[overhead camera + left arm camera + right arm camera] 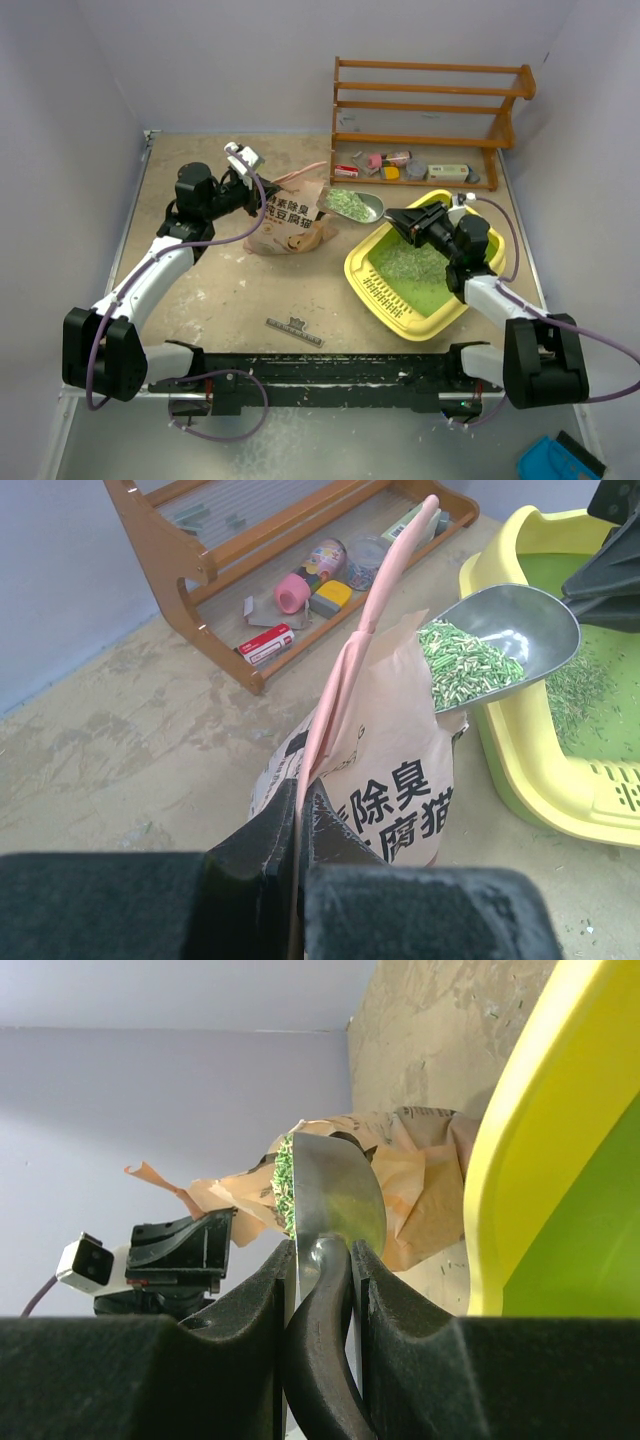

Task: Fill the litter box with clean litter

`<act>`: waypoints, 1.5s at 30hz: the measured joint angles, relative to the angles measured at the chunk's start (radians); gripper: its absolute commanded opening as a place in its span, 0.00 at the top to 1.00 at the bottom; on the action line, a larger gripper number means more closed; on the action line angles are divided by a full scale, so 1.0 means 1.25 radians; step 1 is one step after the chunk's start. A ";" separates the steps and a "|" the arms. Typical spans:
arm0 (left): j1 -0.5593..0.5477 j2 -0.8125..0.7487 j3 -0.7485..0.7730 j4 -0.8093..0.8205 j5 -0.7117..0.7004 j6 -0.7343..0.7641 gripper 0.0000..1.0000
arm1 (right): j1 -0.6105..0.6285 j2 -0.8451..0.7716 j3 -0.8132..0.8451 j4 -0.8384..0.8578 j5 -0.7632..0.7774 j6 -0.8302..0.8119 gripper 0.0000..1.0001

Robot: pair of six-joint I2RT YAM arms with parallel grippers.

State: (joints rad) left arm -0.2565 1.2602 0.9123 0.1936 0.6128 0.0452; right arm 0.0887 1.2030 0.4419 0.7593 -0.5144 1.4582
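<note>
Right tool (322, 1260) is clamped on the handle of the scoop (352, 205). The loaded scoop hangs at center frame between the bag (290, 232) and the litter box (385, 295) rim, with bare bench (230, 290) to the lower left. Left tool (300, 805) is pinched shut on the bag's pink edge (grip clear only in the left wrist view). Clean litter (415, 262) lies on the box floor, right of center.

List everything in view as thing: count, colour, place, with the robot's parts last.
litter box: one, yellow with green floor, table's right side.
litter: scatter, pale green, in the box; more heaped in the scoop.
scoop: one, silver, held between bag and box.
bag: one, tan, printed, table centre.
rack: one, brown wood, far right; small mixed-colour items on its bottom shelf.
strip: one, grey, near table edge.
left tool: black, shut on bag's top.
right tool: black, shut on scoop's handle.
</note>
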 measured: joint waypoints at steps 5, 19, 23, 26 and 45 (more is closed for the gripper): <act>0.000 0.000 0.000 0.000 0.000 0.000 1.00 | -0.007 -0.015 -0.015 0.002 0.000 0.010 1.00; 0.000 0.000 0.000 0.000 0.000 0.000 1.00 | -0.041 -0.176 -0.057 -0.026 0.011 0.013 1.00; 0.000 0.000 0.000 0.000 0.000 0.000 1.00 | -0.051 -0.244 -0.092 -0.062 0.032 0.020 1.00; 0.000 0.000 0.000 0.000 0.000 0.000 1.00 | -0.056 -0.307 -0.118 -0.100 0.054 0.027 1.00; 0.000 0.000 0.000 0.000 -0.003 0.000 1.00 | -0.060 -0.826 -0.104 -0.647 0.302 -0.013 1.00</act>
State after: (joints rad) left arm -0.2565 1.2602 0.9123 0.1940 0.6090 0.0452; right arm 0.0139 0.1711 0.3115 -0.0490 -0.1375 1.4414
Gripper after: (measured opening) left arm 0.017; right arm 0.277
